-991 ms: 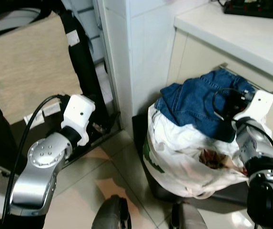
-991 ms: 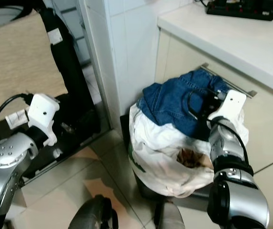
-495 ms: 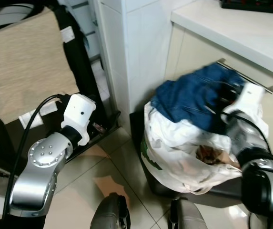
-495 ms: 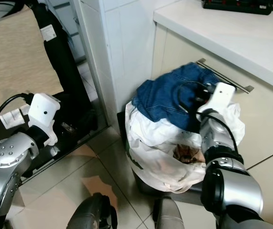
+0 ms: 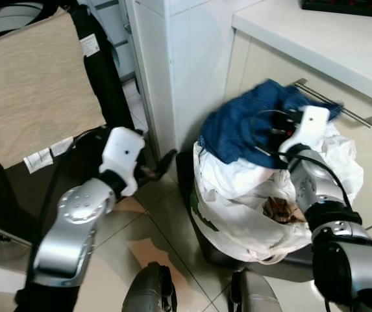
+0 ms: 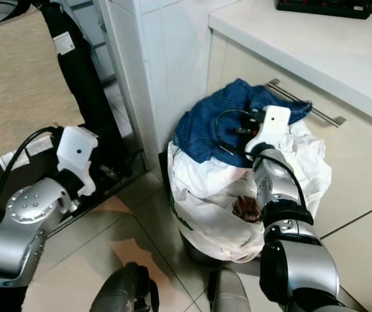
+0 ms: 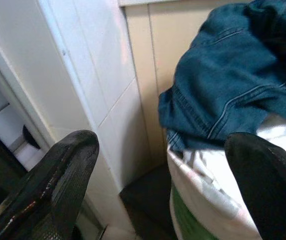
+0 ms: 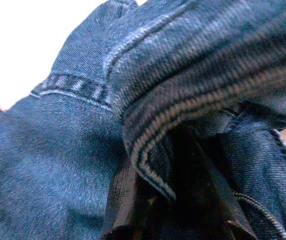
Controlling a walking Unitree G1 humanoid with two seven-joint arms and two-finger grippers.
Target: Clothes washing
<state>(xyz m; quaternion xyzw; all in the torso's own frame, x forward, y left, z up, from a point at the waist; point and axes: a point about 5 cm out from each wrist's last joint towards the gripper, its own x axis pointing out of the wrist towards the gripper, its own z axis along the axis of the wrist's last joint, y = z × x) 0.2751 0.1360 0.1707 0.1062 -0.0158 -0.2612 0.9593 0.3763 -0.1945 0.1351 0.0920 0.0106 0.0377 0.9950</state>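
Note:
Blue jeans [image 5: 241, 127] lie heaped on a bulging white plastic bag [image 5: 237, 201] that sits in a dark bin [image 5: 186, 179] against the cabinet. My right gripper [image 5: 273, 133] is sunk in the top of the jeans; in the right wrist view a thick denim fold [image 8: 147, 125] is pinched between its black fingers [image 8: 133, 200]. My left gripper [image 7: 162, 165] stands open left of the bag, its two fingers wide apart and aimed at the jeans [image 7: 232, 85], apart from them.
A white tiled pillar [image 5: 186, 65] rises just left of the bin. Behind the bin is a cream cabinet with a metal handle [image 5: 354, 114] under a white countertop [image 5: 322, 32]. A beige cloth [image 5: 30, 84] hangs on a black frame at left.
My right gripper has pulled the jeans leftward and bunched them. My left arm has swung right, toward the bag. The camera has shifted a little.

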